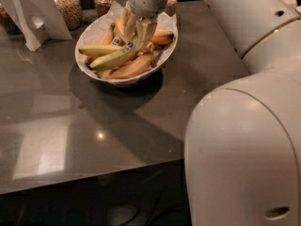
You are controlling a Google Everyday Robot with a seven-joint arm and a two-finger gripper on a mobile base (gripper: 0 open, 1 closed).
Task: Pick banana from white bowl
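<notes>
The white bowl (94, 32) stands at the back of the grey table and holds several bananas. The banana (110, 59), long and greenish yellow with a blue sticker, lies across the top of the pile with its right end pointing up under my gripper. My gripper (136, 39) reaches down into the bowl from above. Its fingers (127, 25) stand on either side of the banana's right end, just past the sticker, and press against it. The banana still rests on the pile.
Plumper orange-toned bananas (134, 67) lie under and beside it. Glass jars (68, 6) of grains stand behind the bowl. A white folded card stand (35, 20) is at the back left. My white arm and body (244, 126) fill the right side.
</notes>
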